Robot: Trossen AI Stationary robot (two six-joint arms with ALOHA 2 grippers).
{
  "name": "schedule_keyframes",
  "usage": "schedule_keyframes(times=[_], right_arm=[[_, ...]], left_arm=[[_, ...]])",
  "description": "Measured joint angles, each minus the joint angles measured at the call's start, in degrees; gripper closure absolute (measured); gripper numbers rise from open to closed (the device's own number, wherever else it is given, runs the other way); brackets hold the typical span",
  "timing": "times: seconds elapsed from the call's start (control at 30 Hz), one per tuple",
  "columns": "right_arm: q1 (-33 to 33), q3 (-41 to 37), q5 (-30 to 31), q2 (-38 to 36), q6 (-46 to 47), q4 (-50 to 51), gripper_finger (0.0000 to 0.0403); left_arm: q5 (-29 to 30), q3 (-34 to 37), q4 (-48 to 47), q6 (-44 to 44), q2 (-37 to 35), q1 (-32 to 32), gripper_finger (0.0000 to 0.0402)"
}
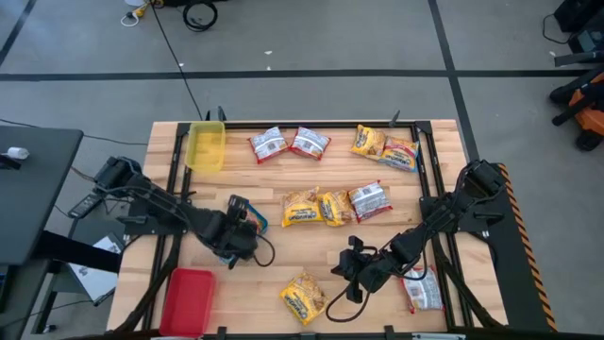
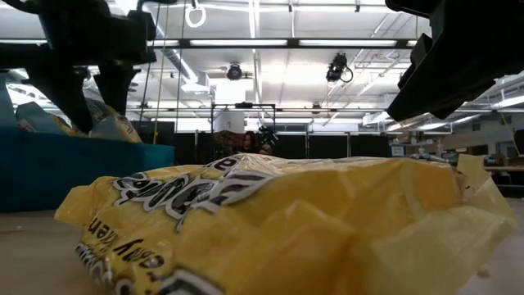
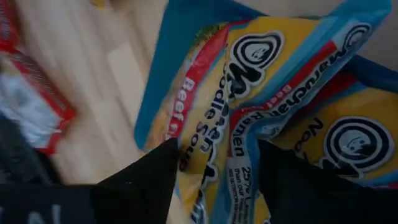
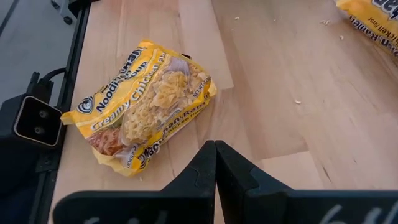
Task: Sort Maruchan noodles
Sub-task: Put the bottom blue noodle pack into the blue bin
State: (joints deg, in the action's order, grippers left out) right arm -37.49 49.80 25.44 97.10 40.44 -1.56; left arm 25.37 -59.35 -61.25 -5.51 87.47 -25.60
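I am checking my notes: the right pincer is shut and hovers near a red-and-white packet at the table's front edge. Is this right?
Not quite. The packet in front of the right pincer is yellow, a Creamy Chicken one, not red-and-white; the right wrist view shows it. The rest holds: the pincer is shut, and the packet lies near the table's front edge.

Table (image 1: 311, 255): pale wooden planks, matt, grain visible, with a few crumbs on the surface. Noodle packets (image 4: 142, 106): thin printed plastic film, glossy and crinkled, with crimped seams. Yellow tray (image 1: 206, 145): translucent plastic, smooth. Red tray (image 1: 188, 300): opaque plastic, smooth with a low sheen. Right gripper (image 4: 215, 180) fingers: black, matt, hard-looking. Floor (image 1: 311, 38): grey, smooth, dull.
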Motion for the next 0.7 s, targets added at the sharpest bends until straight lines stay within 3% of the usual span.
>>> schedule_keyframes(times=[0.13,0.43,0.7], right_arm=[[-0.2,0.0,0.0,0.0,0.1,0.0,0.0391],[-1.2,0.0,0.0,0.0,0.5,0.1,0.0391],[-0.9,0.0,0.0,0.0,0.3,0.1,0.0391]], left_arm=[[-5.9,0.1,0.4,0.4,0.9,3.8,0.0235],[-19.4,1.1,4.1,8.2,1.0,12.9,0.0383],[-43.2,1.2,0.6,12.6,0.9,24.3,0.0385]])
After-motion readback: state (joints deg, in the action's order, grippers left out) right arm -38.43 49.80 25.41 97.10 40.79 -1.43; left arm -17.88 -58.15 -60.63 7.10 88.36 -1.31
